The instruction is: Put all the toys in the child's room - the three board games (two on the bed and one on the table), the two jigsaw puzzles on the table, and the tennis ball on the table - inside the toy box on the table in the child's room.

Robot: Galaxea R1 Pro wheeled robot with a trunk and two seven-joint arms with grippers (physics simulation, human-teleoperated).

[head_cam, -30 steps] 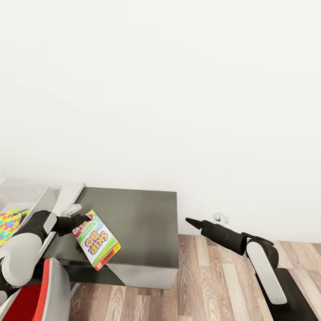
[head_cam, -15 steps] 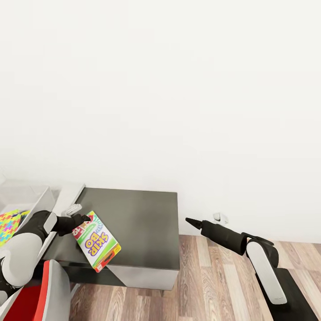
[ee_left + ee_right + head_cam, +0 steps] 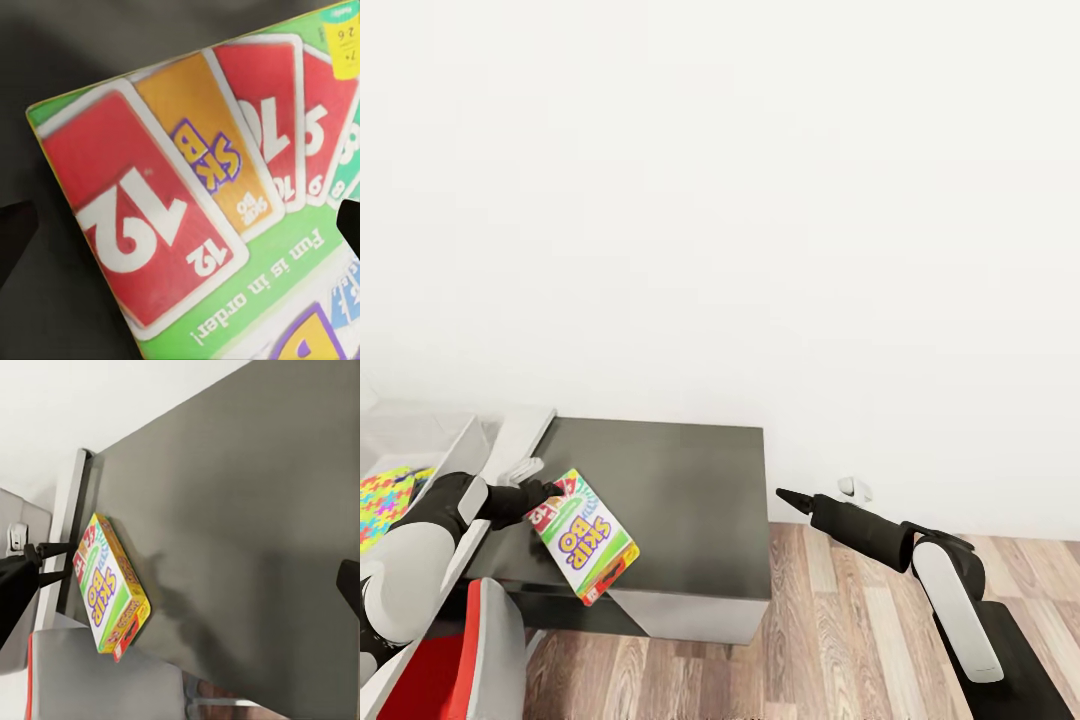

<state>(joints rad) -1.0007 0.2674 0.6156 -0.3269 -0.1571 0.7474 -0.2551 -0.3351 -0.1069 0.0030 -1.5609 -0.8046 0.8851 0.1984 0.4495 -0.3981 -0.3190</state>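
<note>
Hovering over the SKIP-BO box [image 3: 581, 536] by its corner, left tool [image 3: 548, 491] open at 9 o'clock | right tool [image 3: 784, 494] empty, looks spread apart, over the wood floor [image 3: 840, 640]

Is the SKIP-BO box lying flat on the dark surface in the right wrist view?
Yes, the SKIP-BO box is lying flat on the dark surface, not held by the left hand.

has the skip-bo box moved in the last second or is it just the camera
Mostly the camera. The SKIP-BO box and the dark cabinet beneath it shifted rightward together; the box rests at about the same spot on it.
</note>
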